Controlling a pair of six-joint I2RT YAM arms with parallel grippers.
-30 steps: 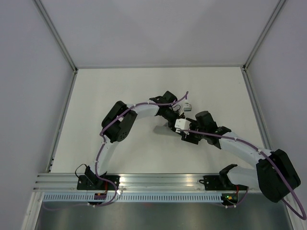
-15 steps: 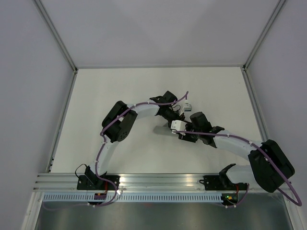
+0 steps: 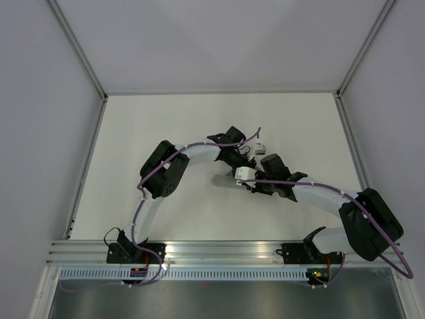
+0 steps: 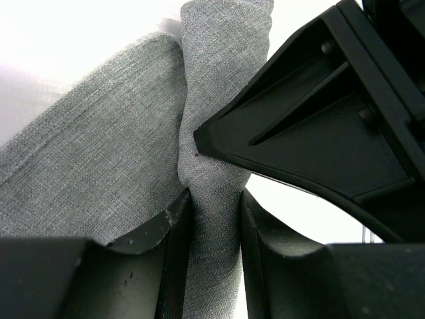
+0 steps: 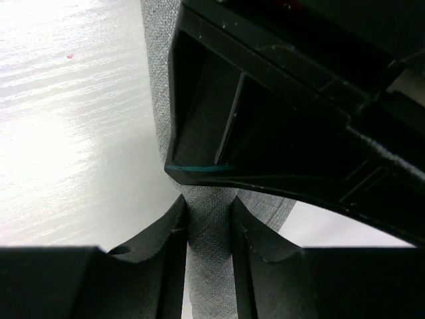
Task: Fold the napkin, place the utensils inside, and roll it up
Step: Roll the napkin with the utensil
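Note:
The grey napkin is bunched into a narrow roll at mid-table, and both arms meet over it. My left gripper is shut on the roll, which fills the gap between its fingers. My right gripper is shut on the same napkin, both pads pressing the cloth. The two grippers sit very close, each one's black fingers filling the other's wrist view. In the top view the wrists cover part of the napkin. The utensils are hidden.
The white table is walled by grey panels, with metal frame posts at the back corners. A slotted aluminium rail carrying the arm bases runs along the near edge. Purple cables loop over both arms.
My right arm has come down a little, and its jaws have closed from wide open onto the napkin. The left arm has stayed put.

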